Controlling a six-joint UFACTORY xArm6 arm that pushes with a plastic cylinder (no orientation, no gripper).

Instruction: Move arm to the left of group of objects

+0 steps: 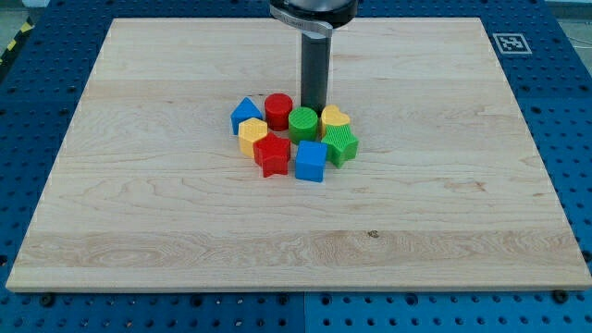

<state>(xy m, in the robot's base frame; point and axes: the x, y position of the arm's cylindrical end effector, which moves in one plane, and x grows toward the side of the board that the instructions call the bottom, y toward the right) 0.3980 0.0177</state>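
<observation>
Standing my tip behind the green cylinder block at the top of the tight 8-block cluster on the wooden board, gripping nothing, bare rod merely, apparently needing a sweep toward the view's left past the blue triangular block.

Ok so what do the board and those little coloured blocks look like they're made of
The board looks like pale wood with a matt finish: grain lines and joined planks show. The blocks, such as the red cylinder and the blue cube, look like matt plastic, possibly 3D-printed; the green block shows fine ridges. My tip sits just behind them.
</observation>
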